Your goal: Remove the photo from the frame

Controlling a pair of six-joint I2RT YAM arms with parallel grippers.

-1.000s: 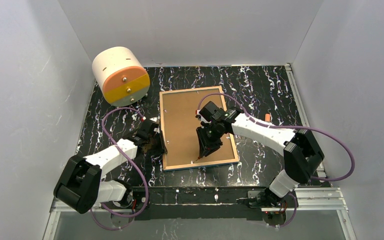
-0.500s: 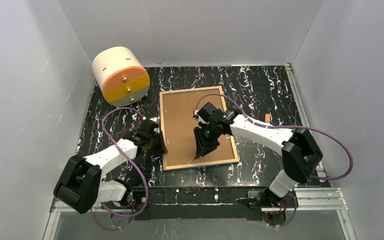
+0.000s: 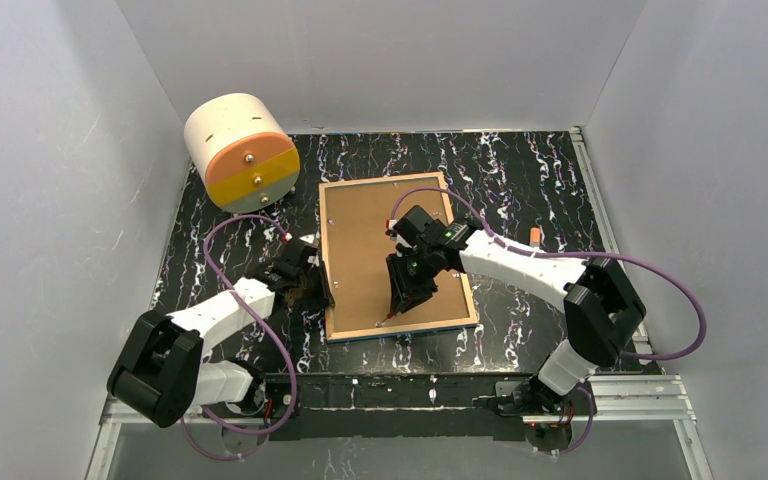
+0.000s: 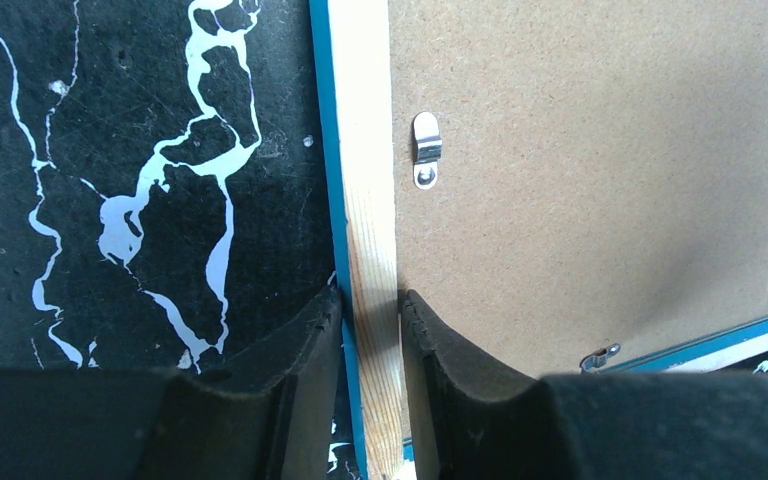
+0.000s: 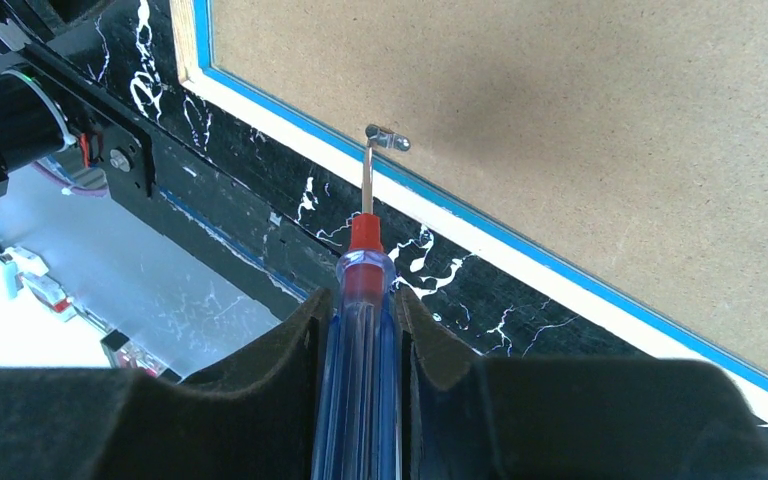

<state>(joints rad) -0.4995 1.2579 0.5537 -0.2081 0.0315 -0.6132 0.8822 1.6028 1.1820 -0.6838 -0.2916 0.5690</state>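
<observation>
The frame [image 3: 400, 327] lies face down on the black marbled table, with the brown backing board [image 3: 360, 240] on top. The photo is hidden under the board. My left gripper [image 3: 317, 288] is shut on the frame's left wooden rail [image 4: 368, 200], one finger on each side. My right gripper [image 3: 405, 298] is shut on a screwdriver [image 5: 364, 262] with a clear blue handle. The screwdriver's tip touches a metal clip [image 5: 388, 138] at the frame's near edge [image 5: 520, 255]. One more clip shows in the left wrist view, by the rail.
A white cylinder [image 3: 240, 150] with an orange and yellow face lies at the back left. A small orange piece [image 3: 535, 236] lies to the right of the frame. A small red fitting joins the purple cable to the left gripper. Grey walls close in three sides.
My right gripper has shifted slightly left with the screwdriver, moving its tip along the frame's near edge. The left gripper has not moved.
</observation>
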